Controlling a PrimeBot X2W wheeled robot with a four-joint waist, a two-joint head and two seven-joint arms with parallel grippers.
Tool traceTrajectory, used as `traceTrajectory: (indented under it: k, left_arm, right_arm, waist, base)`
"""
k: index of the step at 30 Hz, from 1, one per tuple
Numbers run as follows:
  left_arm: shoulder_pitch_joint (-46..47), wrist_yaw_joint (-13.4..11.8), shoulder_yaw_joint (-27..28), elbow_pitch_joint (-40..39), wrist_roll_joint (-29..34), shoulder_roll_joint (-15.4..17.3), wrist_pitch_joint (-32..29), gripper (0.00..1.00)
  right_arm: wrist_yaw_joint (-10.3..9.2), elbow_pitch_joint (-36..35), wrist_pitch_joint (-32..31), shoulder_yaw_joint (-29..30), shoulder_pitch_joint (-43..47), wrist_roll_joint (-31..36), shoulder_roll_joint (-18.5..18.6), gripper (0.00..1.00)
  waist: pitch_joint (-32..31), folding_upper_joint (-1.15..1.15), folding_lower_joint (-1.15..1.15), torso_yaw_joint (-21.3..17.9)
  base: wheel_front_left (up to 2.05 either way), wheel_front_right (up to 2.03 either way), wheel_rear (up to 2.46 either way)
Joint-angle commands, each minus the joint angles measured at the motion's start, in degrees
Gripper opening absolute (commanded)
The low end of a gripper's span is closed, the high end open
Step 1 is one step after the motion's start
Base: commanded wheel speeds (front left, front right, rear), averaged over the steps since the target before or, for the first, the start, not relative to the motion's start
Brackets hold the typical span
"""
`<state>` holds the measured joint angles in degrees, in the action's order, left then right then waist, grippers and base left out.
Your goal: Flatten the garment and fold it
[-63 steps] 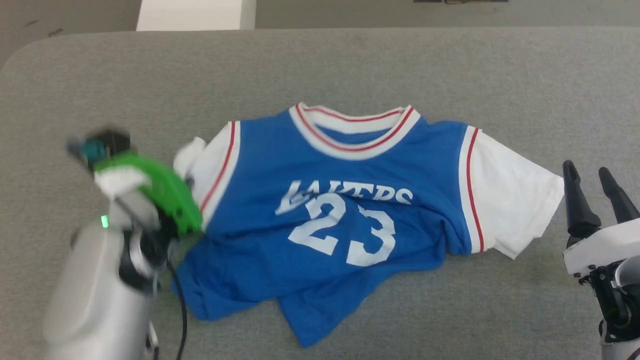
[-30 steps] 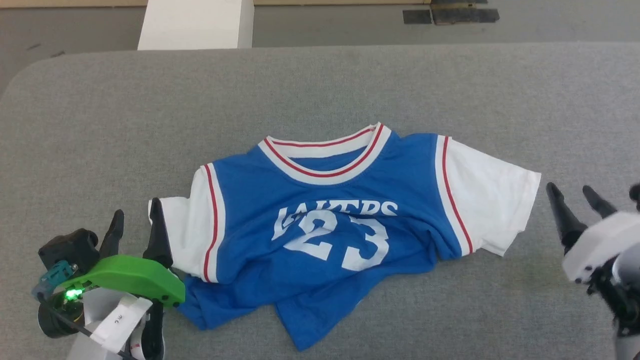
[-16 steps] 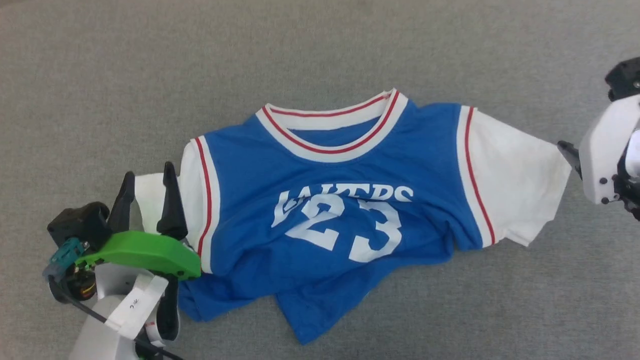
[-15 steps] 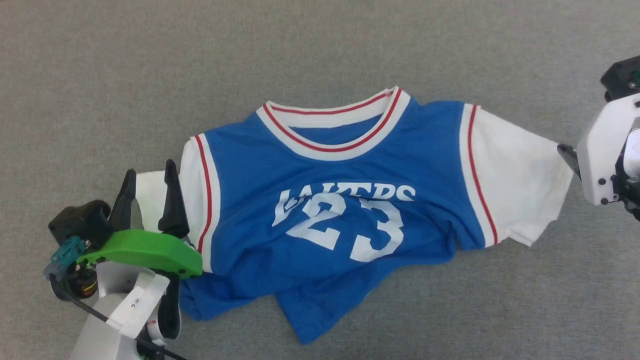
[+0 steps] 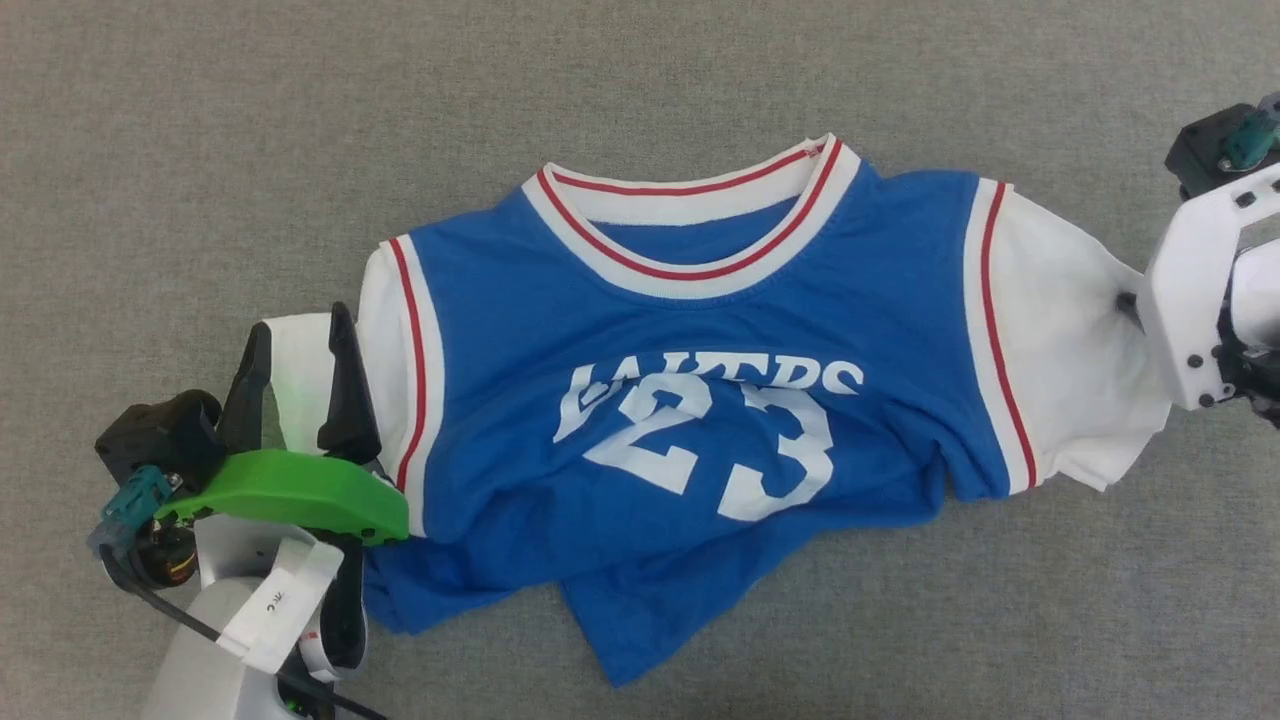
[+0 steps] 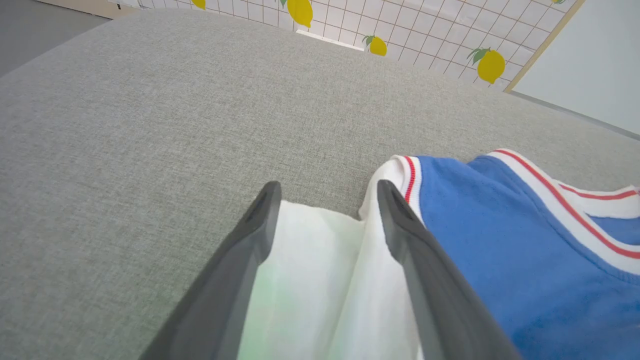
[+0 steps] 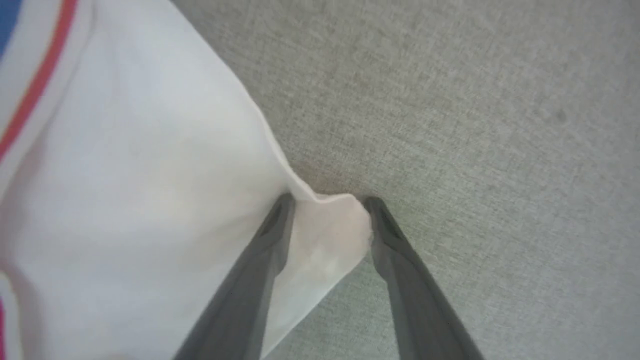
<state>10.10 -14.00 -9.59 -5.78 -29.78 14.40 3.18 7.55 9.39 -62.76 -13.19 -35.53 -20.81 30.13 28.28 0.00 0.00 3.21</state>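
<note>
Nearest the robot, the lower hem (image 5: 640,620) of the garment (image 5: 700,330) lies bunched and doubled under itself on the grey desk (image 5: 200,150), so flattening is not done and no fold has begun. A little farther out at the robot's left, the left jaws stand wide, their dark fingers (image 6: 250,250) either side of the white left sleeve (image 5: 295,350), which lies creased between them with nothing pinched. Across the shirt, the right jaws are somewhat narrower and straddle the outer corner (image 7: 330,235) of the right sleeve (image 5: 1070,340); the cloth puckers between the fingertips (image 7: 280,215), yet a gap shows, so I judge it not clamped. Farthest off, the striped collar (image 5: 700,230) lies fairly flat. The step in hand looks like taking both sleeves. Next, both jaws need to close firmly, then draw apart and away to pull the body smooth.
</note>
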Motion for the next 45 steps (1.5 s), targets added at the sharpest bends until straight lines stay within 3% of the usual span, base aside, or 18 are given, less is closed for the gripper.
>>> traceTrajectory:
  k: [1,7,11,16,23,27,32,37,38,39,45]
  left_arm:
    - [1.0,-0.3,0.2,0.1,0.6,0.0,0.3,1.0]
    - [0.8,-0.6,0.4,0.3,0.5,1.2,-1.1,1.0]
    - [1.0,-0.4,0.2,0.3,-0.2,3.2,-5.5,1.0]
    - [2.7,0.4,-0.5,-0.2,-1.4,8.1,-16.5,1.0]
    - [7.7,-1.0,-1.7,-1.3,-5.1,16.6,-41.8,1.0]
    - [11.9,-1.3,-3.1,-0.5,-6.9,19.6,-52.9,1.0]
    - [15.4,-1.7,-5.1,3.0,-7.5,20.2,-59.6,1.0]
    - [15.0,-2.5,-5.8,5.4,-9.3,18.5,-62.0,1.0]
    - [14.7,-2.7,-5.8,5.7,-9.9,18.0,-62.2,0.84]
    - [14.0,-2.9,-5.8,5.7,-10.9,16.8,-62.1,0.0]
    - [14.3,-1.7,-4.6,4.9,-11.5,16.2,-58.6,0.0]
  right_arm:
    - [-0.06,2.3,0.0,-2.0,1.7,-0.8,-1.3,0.0]
    - [-0.06,1.9,2.4,-0.7,0.8,-1.7,-1.4,0.0]
    - [-0.06,1.0,5.0,2.3,0.9,-2.4,-2.5,0.0]
    - [-0.06,-1.4,6.8,4.9,2.5,-2.4,-3.5,0.0]
    - [-0.06,-5.4,6.5,4.6,4.6,-2.1,-4.2,0.0]
    - [-0.06,-7.3,6.4,4.3,4.7,-2.1,-4.3,0.0]
    - [-0.06,-8.6,6.7,3.8,4.5,-2.3,-4.4,0.0]
    - [-0.06,-9.0,7.2,3.7,4.4,-2.5,-4.1,0.0]
    - [-0.06,-9.0,7.3,3.8,4.4,-2.4,-4.0,0.0]
    - [-0.06,-8.9,7.5,4.0,4.6,-2.3,-3.7,0.0]
    - [-0.06,-8.1,8.0,4.0,4.8,-2.0,-3.6,0.0]
  waist:
    - [-0.3,0.0,0.0,-0.2]
    - [-2.0,0.0,0.0,-0.9]
    - [-3.6,0.0,0.0,-1.2]
    - [-5.2,0.0,0.0,-1.9]
    - [-4.9,0.0,0.0,-3.1]
    - [-3.8,0.0,0.0,-3.7]
    - [-2.3,0.0,0.0,-4.7]
    - [-1.6,0.0,0.0,-5.2]
    - [-1.5,0.0,0.0,-5.2]
    - [-1.5,0.0,0.0,-4.9]
    - [-3.1,0.0,0.0,-3.8]
  base:
    - [0.0,0.0,0.0]
    - [0.0,0.0,0.0]
    - [0.0,0.0,0.0]
    - [0.0,0.0,0.0]
    - [0.0,0.0,0.0]
    - [0.0,0.0,0.0]
    - [0.0,0.0,0.0]
    - [0.0,0.0,0.0]
    - [0.0,0.0,0.0]
    - [0.0,0.0,0.0]
    - [0.0,0.0,0.0]
